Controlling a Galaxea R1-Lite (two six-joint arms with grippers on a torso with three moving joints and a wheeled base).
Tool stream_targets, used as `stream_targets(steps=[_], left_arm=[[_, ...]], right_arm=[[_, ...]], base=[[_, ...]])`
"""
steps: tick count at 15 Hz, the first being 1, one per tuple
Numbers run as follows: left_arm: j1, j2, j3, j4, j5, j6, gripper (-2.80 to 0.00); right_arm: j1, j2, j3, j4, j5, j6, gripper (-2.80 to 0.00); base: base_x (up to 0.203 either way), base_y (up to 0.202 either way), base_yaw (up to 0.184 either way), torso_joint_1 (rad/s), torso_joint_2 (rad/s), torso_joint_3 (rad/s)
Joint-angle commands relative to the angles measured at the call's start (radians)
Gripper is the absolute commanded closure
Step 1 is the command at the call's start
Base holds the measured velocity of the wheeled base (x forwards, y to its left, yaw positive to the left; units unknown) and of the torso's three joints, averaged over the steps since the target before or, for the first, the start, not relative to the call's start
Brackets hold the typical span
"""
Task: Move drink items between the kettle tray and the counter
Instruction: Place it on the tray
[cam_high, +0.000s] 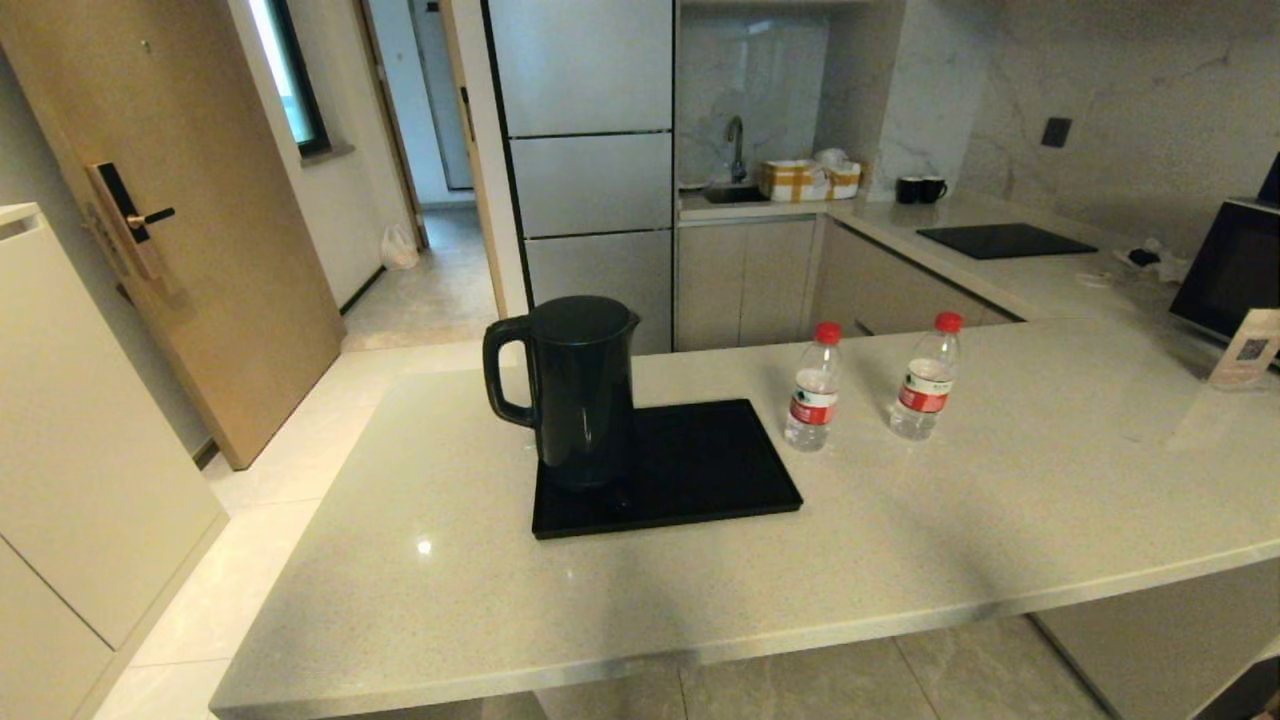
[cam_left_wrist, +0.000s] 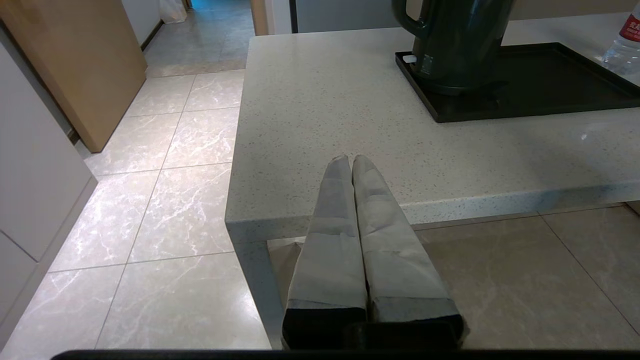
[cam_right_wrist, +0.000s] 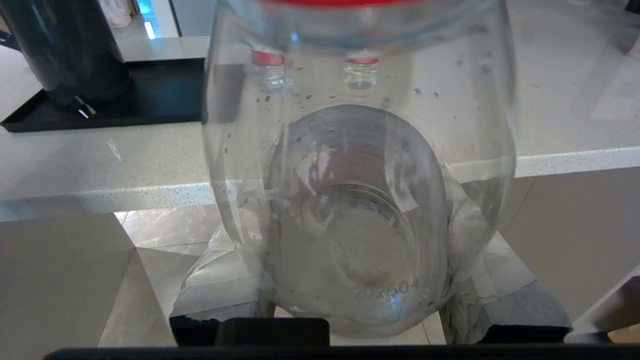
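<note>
The surface (cam_high: 900, 520), a light speckled stone top, is carrying the kettle tray (cam_high: 700, 470), which is lying flat toward its left part as the head view shows it. A black kettle (cam_high: 575, 385) is standing upright on the left end of that tray, its handle facing left, while the rest of the tray is lying bare. Two water bottles are standing upright on the stone just beyond the tray's right edge: the nearer bottle (cam_high: 813, 388) is sitting just beside the tray's far right corner, and the second bottle (cam_high: 927, 377) is standing a little further right, apart from the first. Neither arm is showing in the head view. The left hand (cam_left_wrist: 348, 161) is hanging in front of the surface's near edge, close to its left corner, with its two padded fingers (cam_left_wrist: 332, 235) pressed together and nothing between them. The right hand (cam_right_wrist: 360, 300) is holding a third bottle (cam_right_wrist: 357, 165) between its padded fingers (cam_right_wrist: 220, 280), the clear body filling most of the right wrist view (its base is facing the camera and a strip of red is showing at the far end). This held bottle is sitting off the surface, out in front of the near edge, with the tray, the kettle and the two standing bottles visible beyond it.
</note>
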Motion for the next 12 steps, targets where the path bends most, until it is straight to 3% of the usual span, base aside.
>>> stream_targets(steps=[1, 5, 9, 12], left_arm=[[0.0, -0.001, 0.0, 0.0, 0.0, 0.0, 0.0], [0.0, -0.001, 0.0, 0.0, 0.0, 0.0, 0.0], [0.0, -0.002, 0.0, 0.0, 0.0, 0.001, 0.0], [0.0, 0.0, 0.0, 0.0, 0.0, 0.001, 0.0]], right_arm=[[0.001, 0.002, -0.002, 0.008, 0.0, 0.001, 0.0], [0.001, 0.01, -0.05, 0.045, -0.008, 0.041, 0.0], [0.011, 0.242, -0.306, 0.145, 0.036, 0.265, 0.0], [0.026, 0.467, -0.431, 0.215, 0.082, 0.264, 0.0]], base=[[0.0, 0.0, 0.0, 0.0, 0.0, 0.0], [0.0, 0.0, 0.0, 0.0, 0.0, 0.0], [0.0, 0.0, 0.0, 0.0, 0.0, 0.0], [0.0, 0.0, 0.0, 0.0, 0.0, 0.0]])
